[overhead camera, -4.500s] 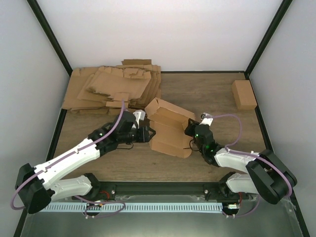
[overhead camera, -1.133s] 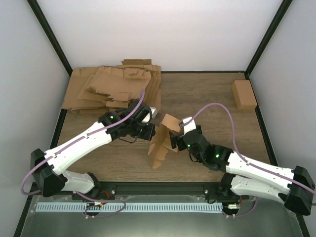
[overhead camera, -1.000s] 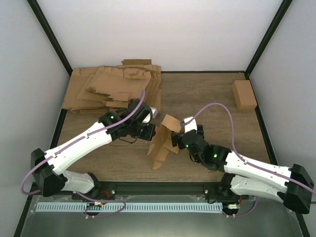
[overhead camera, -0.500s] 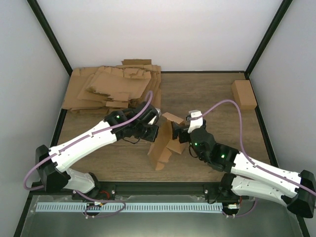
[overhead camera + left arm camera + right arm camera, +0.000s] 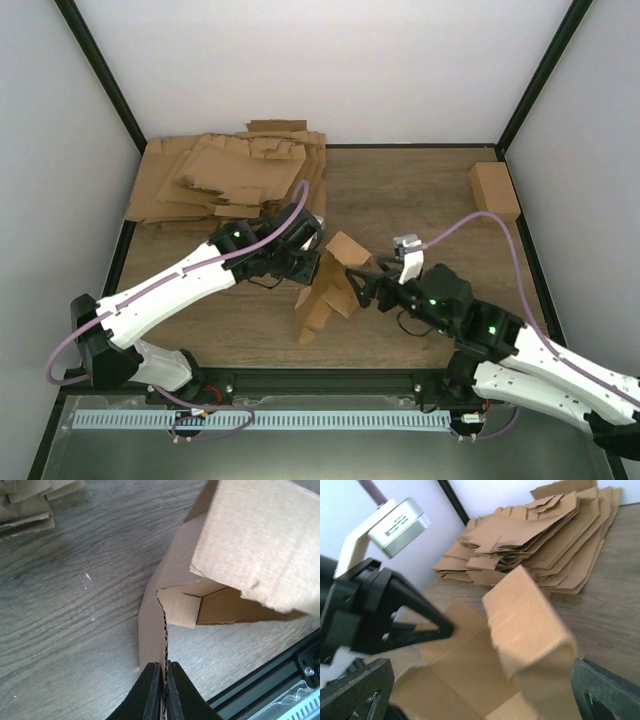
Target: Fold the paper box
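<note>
The left end effector (image 5: 163,666) was clamped shut on a wall edge of the paper box (image 5: 328,290), which was held half-erected at the bench's (image 5: 420,200) middle. The right end effector (image 5: 480,690) was spread wide before the box and had been drawn slightly nearer since half a second before.

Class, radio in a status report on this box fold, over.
Left gripper shut on paper box edge. Right gripper open around a flap. Sheet stack behind, apart.
</note>
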`<action>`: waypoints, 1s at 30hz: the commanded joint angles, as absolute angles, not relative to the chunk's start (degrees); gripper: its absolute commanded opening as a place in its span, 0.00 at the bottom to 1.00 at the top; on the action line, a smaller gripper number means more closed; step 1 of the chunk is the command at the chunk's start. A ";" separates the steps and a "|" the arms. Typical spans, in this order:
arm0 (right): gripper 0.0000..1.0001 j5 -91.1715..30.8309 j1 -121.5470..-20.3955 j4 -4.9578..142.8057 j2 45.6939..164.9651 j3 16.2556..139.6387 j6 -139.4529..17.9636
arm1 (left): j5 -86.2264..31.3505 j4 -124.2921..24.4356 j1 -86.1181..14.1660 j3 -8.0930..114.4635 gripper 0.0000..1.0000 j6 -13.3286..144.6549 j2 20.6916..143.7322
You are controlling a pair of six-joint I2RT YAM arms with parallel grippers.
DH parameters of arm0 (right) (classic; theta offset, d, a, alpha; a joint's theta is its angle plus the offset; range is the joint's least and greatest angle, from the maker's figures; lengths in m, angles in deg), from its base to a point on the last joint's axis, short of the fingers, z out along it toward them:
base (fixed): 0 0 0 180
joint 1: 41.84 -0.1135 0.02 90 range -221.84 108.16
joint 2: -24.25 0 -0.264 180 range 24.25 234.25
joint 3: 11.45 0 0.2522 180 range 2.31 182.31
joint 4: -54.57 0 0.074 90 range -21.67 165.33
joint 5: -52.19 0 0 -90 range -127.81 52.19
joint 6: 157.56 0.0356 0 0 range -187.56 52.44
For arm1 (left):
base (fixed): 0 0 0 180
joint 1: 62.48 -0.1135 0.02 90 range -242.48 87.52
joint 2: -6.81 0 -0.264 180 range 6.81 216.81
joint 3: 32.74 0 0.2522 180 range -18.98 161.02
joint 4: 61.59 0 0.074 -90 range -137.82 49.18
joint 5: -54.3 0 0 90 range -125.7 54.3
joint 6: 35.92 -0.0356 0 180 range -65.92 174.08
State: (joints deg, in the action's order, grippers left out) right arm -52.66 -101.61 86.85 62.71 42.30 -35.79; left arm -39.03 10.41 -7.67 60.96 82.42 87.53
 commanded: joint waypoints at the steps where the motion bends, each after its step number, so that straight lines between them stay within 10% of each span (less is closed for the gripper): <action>1: 1.00 -45.63 -102.03 91.53 54.53 38.12 -29.28 | -41.81 12.22 -7.38 63.80 0.06 82.11 87.95; 30: 0.90 -51.64 -97.76 83.89 53.98 28.51 -18.47 | -34.22 3.10 -16.72 53.80 0.39 81.03 76.00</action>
